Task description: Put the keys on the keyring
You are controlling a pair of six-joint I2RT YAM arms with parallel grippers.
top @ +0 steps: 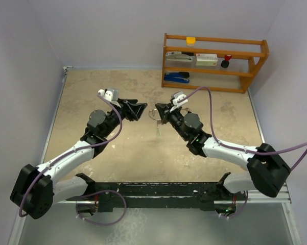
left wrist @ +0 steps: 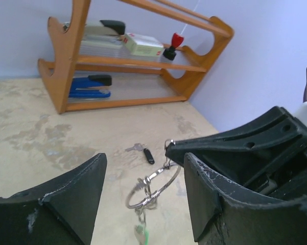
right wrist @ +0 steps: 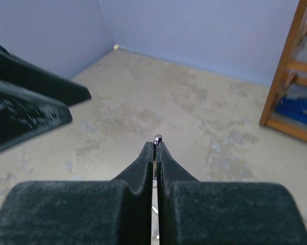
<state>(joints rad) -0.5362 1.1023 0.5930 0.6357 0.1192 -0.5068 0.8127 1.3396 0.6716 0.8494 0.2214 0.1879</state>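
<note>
My right gripper (top: 160, 111) is shut on the keyring (top: 156, 121) and holds it above the table; a sliver of the wire shows between its closed tips in the right wrist view (right wrist: 157, 139). In the left wrist view the silver keyring (left wrist: 154, 187) hangs from the right gripper's tip (left wrist: 169, 146), with a green-headed key (left wrist: 142, 235) dangling under it. A black-headed key (left wrist: 148, 155) lies on the table beyond. My left gripper (top: 136, 109) is open and empty, facing the ring a few centimetres away (left wrist: 143, 204).
A wooden rack (top: 215, 62) stands at the back right, holding a blue stapler (top: 176, 77), a grey stapler (top: 179, 56), a white box (top: 206, 59) and a red-topped item (top: 226, 61). Walls enclose the table on the left, back and right.
</note>
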